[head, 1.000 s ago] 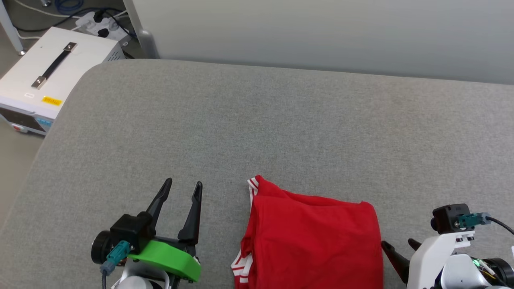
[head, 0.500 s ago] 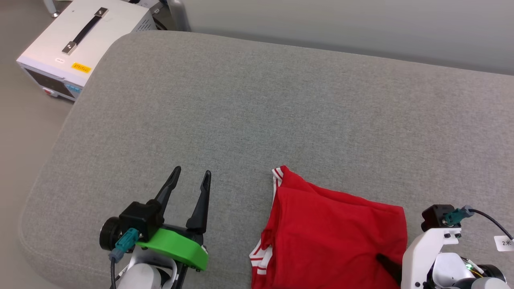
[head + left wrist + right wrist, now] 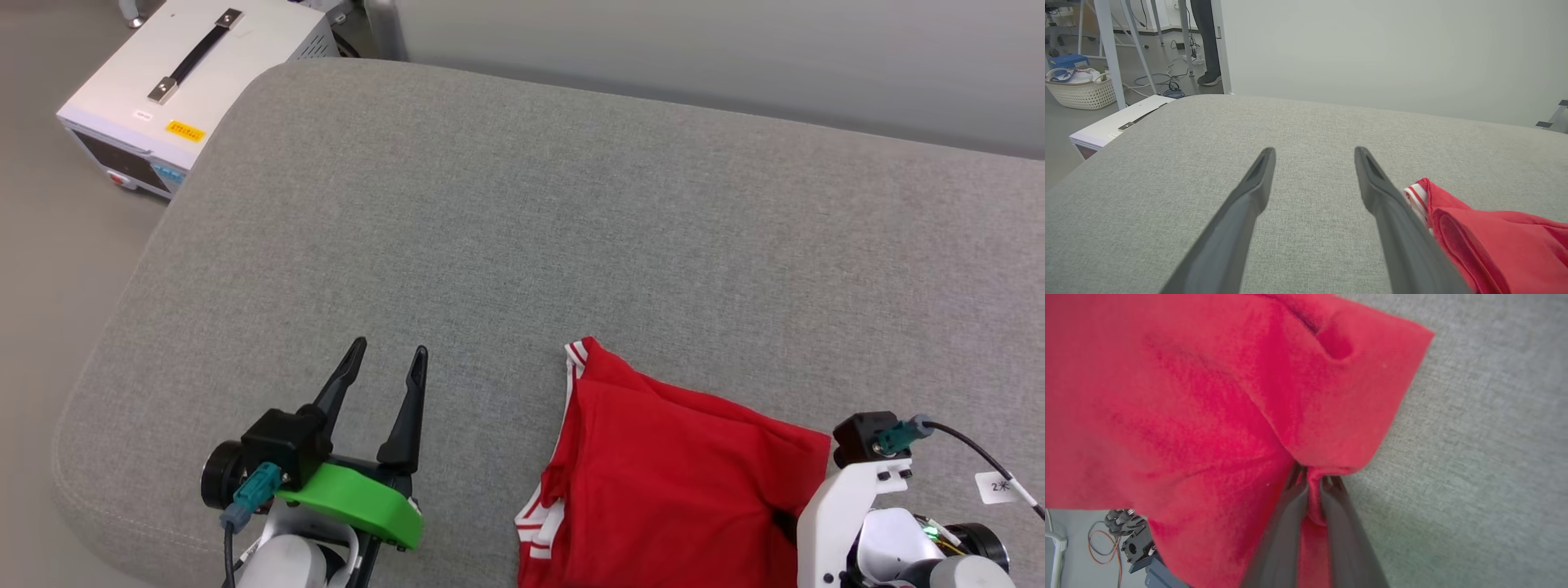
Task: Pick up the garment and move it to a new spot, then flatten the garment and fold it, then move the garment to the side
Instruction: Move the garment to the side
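The red garment [image 3: 669, 482] is lying folded near the front right of the grey cushion [image 3: 490, 204]. The right gripper [image 3: 1312, 479] is pinching a fold of its edge with fingers squeezed tight. The left gripper [image 3: 388, 359] is hovering beside the striped trim, fingers spread wide, holding nothing. A white box [image 3: 163, 73] is sitting on the floor.
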Controlling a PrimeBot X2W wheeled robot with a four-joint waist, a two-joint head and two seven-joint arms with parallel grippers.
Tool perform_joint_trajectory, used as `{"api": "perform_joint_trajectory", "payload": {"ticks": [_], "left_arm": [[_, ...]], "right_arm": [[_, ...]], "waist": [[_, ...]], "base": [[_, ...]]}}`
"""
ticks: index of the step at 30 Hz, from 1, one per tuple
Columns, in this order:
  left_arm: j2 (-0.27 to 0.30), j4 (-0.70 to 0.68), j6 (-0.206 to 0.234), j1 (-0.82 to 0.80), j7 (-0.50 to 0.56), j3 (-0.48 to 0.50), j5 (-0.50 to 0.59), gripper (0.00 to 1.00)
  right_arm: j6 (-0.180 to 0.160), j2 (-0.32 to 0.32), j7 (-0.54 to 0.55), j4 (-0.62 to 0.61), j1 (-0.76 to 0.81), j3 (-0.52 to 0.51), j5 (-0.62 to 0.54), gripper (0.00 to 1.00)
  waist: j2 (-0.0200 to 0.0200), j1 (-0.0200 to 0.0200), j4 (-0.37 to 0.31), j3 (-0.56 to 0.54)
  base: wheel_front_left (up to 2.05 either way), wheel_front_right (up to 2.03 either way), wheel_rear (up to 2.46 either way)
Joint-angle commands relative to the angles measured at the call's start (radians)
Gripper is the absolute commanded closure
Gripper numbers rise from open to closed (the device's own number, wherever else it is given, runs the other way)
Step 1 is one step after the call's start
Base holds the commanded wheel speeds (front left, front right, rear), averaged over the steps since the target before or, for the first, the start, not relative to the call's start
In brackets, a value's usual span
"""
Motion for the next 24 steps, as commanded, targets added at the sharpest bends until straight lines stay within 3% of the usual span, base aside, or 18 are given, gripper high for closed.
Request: {"api": "perform_joint_trajectory", "payload": {"ticks": [1, 12, 13, 14, 24], "left_arm": [[0.003, 0.003, -0.007, -0.003, -0.006, 0.002, 0.005, 0.0], [0.01, -0.005, -0.007, 0.032, -0.006, -0.009, 0.005, 0.0], [0.009, -0.008, -0.007, 0.033, -0.006, -0.014, 0.005, 0.0], [0.007, -0.016, -0.007, 0.032, -0.006, -0.029, 0.007, 0.0], [0.011, -0.052, -0.007, -0.021, -0.006, -0.105, 0.018, 0.0]], "right_arm": [[0.0, -0.013, -0.008, 0.024, 0.004, 0.027, -0.011, 1.0], [0.0, -0.213, -0.02, -0.099, -0.056, 0.15, -0.001, 1.0], [0.0, -0.241, -0.013, -0.112, -0.064, 0.158, 0.0, 1.0], [0.0, -0.33, 0.006, -0.142, -0.086, 0.185, -0.005, 1.0], [0.0, -0.646, 0.003, -0.159, -0.141, 0.22, 0.016, 1.0]], "waist": [[-0.0001, 0.0, -0.023, -0.025], [-0.0001, 0.0, -0.163, -0.087], [-0.0001, 0.0, -0.18, -0.086], [-0.0001, 0.0, -0.226, -0.079], [-0.0001, 0.0, -0.373, -0.004]], "base": [[0.0, 0.0, 0.0], [0.0, 0.0, 0.0], [0.0, 0.0, 0.0], [0.0, 0.0, 0.0], [0.0, 0.0, 0.0]]}}
